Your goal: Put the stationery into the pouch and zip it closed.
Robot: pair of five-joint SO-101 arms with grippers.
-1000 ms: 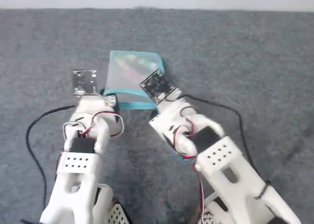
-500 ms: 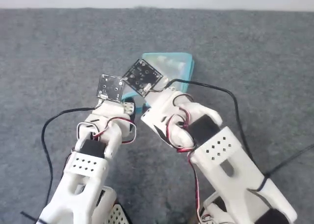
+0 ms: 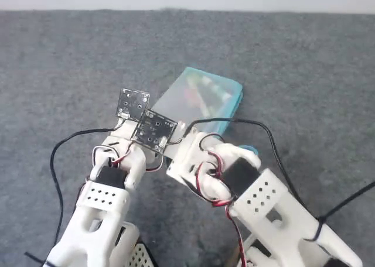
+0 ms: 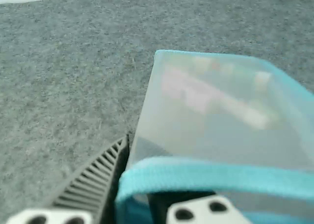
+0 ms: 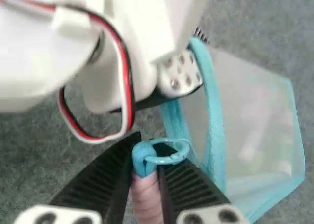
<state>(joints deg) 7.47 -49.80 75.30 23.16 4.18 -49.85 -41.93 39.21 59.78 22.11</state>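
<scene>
Working across the grey table point(image 3: 304, 56), we see one translucent, teal-edged pouch point(image 3: 231, 103) near its middle. The stationery point(image 3: 202, 94) inside is too blurred to count, and the pouch's body stretches away from both arms. Our left gripper point(image 4: 142, 194) pinches the zip band's end. Our right gripper point(image 5: 144, 172), just beside it, is clamped on the single zip pull point(image 5: 164, 153).

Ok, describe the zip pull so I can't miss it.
Over the grey table, find the translucent pouch with teal edging. Follow its teal zip band to the right tool. Pinched there is the zip pull, the only small teal tab on a ring.
</scene>
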